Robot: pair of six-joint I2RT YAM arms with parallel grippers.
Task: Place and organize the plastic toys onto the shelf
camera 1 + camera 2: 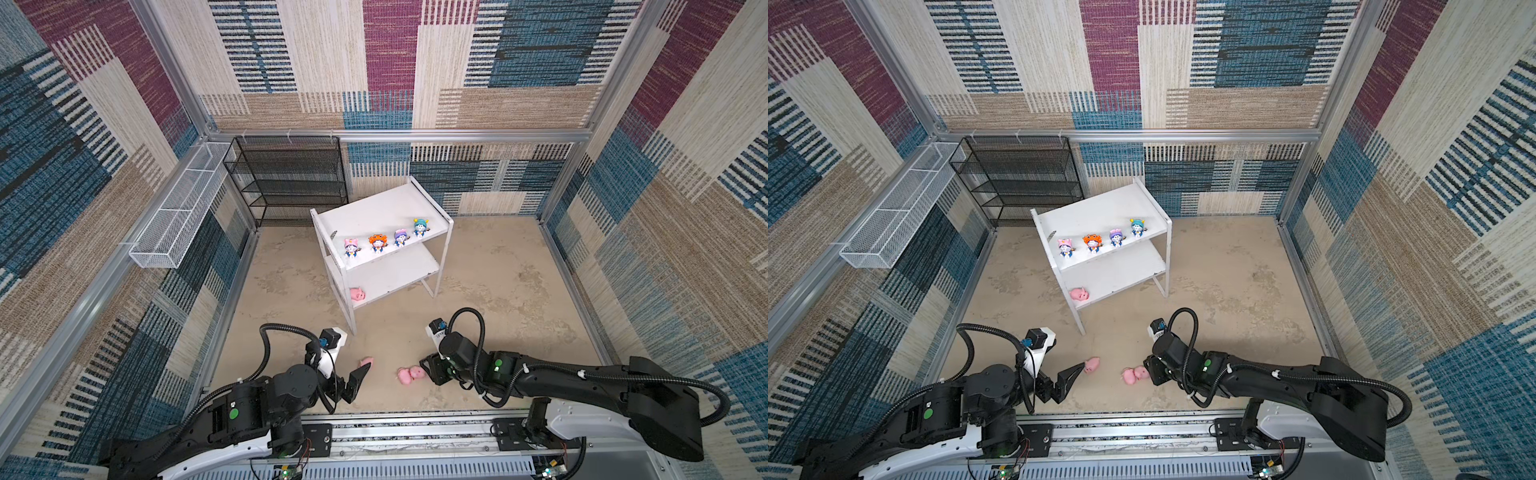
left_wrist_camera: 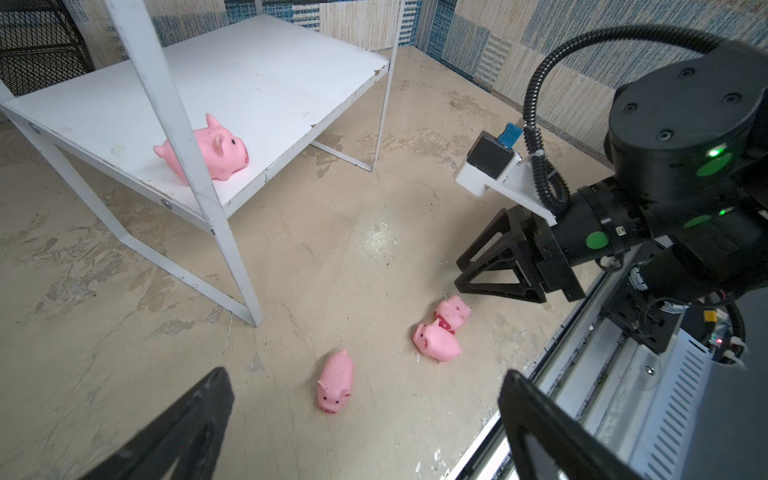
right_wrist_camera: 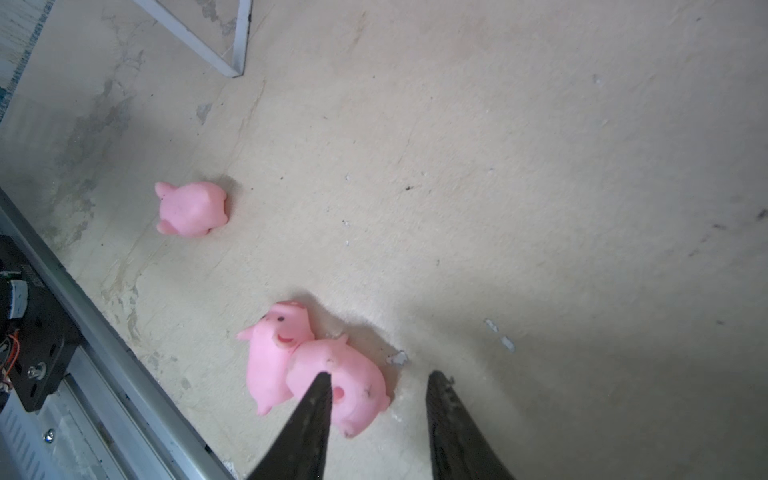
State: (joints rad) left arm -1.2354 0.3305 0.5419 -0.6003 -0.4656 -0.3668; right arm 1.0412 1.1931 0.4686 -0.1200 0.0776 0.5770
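The white shelf (image 1: 374,208) stands mid-floor with four hooded figurines (image 1: 377,243) in a row on its upper board. One pink pig (image 2: 220,145) sits on the lower board. Another pig (image 2: 336,380) lies alone on the floor just ahead of my left gripper (image 2: 365,372), which is open wide and holds nothing. Two more pigs (image 3: 270,357) (image 3: 357,382) lie against each other. My right gripper (image 3: 381,374) hangs low over the nearer one, jaws apart. One fingertip (image 3: 322,386) covers that pig's side and the other stands clear of it over bare floor.
A black wire-mesh rack (image 1: 286,178) stands at the back left and a long white wire basket (image 1: 174,216) hangs on the left wall. The metal base rail (image 1: 415,432) runs along the front edge, close to the pigs. The shelf's front leg (image 1: 351,320) stands between the arms.
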